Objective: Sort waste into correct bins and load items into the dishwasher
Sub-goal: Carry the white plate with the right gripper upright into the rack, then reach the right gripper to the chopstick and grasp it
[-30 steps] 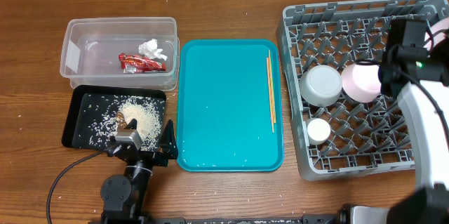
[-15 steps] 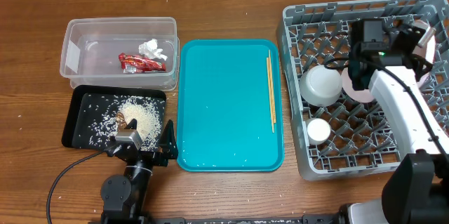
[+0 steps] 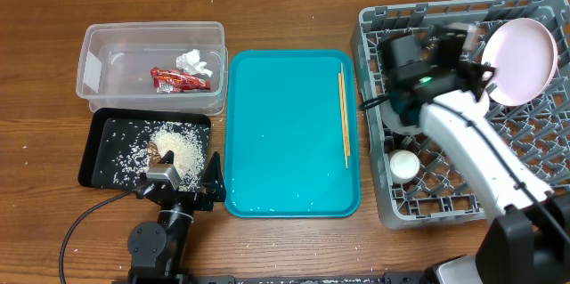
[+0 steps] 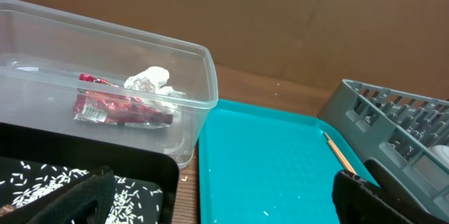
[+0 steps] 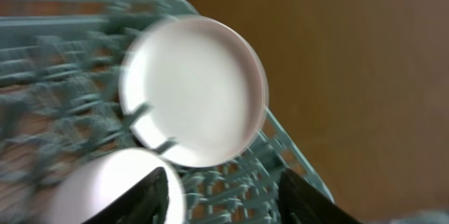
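A pale pink plate (image 3: 521,48) (image 5: 193,90) stands on edge in the grey dishwasher rack (image 3: 525,190) (image 5: 295,154). My right gripper (image 3: 465,51) (image 5: 224,199) hangs open just left of it, nothing between its fingers. A white bowl (image 3: 398,113) (image 5: 105,189) lies partly under that arm, with a small white cup (image 3: 403,166) in front of it. Chopsticks (image 3: 344,115) (image 4: 337,150) lie on the teal tray (image 3: 285,133). The clear tub (image 3: 98,61) holds the red wrapper (image 3: 178,79) and tissue (image 3: 190,60). Rice (image 3: 178,146) lies in the black tray (image 3: 102,173). My left gripper (image 3: 189,177) (image 4: 224,206) rests open near the table's front.
The right arm stretches diagonally over the rack's left half from the front right corner. The left arm's base and cable sit at the front left of the wooden table (image 3: 294,17). A few stray rice grains lie on the teal tray.
The right arm has swung left across the rack and its jaws have opened. The pink plate now stands free at the rack's back right. The left arm has not moved.
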Controlling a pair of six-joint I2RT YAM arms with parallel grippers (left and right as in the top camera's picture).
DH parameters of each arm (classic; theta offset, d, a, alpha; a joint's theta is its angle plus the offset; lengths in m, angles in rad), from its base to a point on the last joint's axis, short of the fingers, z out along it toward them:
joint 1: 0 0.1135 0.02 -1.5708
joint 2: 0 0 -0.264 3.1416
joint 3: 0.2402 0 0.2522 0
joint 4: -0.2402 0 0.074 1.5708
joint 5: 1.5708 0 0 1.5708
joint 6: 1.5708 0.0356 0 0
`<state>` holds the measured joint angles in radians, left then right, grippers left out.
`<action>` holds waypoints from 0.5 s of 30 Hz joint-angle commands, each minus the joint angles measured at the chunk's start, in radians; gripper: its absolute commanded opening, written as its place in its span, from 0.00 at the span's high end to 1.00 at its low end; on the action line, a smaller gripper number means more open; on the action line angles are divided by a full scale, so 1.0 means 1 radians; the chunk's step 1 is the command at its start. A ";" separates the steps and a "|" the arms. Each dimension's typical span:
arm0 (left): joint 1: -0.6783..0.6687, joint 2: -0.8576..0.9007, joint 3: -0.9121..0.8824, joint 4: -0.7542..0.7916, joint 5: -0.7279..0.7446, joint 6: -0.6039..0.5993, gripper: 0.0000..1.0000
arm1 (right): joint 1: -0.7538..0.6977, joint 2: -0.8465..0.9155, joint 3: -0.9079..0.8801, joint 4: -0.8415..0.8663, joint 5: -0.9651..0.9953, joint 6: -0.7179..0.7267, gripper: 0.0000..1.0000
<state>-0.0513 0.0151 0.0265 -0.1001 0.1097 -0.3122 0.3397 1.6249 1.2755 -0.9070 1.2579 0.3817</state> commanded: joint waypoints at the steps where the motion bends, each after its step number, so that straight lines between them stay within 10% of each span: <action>1: 0.007 -0.011 -0.007 0.003 0.011 -0.006 0.00 | 0.121 -0.058 0.035 -0.002 -0.055 0.003 0.43; 15: 0.007 -0.011 -0.007 0.003 0.011 -0.006 0.00 | 0.142 -0.010 -0.033 0.132 -1.226 -0.059 0.54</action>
<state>-0.0513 0.0151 0.0265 -0.1001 0.1097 -0.3122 0.5049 1.5940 1.2732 -0.8108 0.3843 0.3809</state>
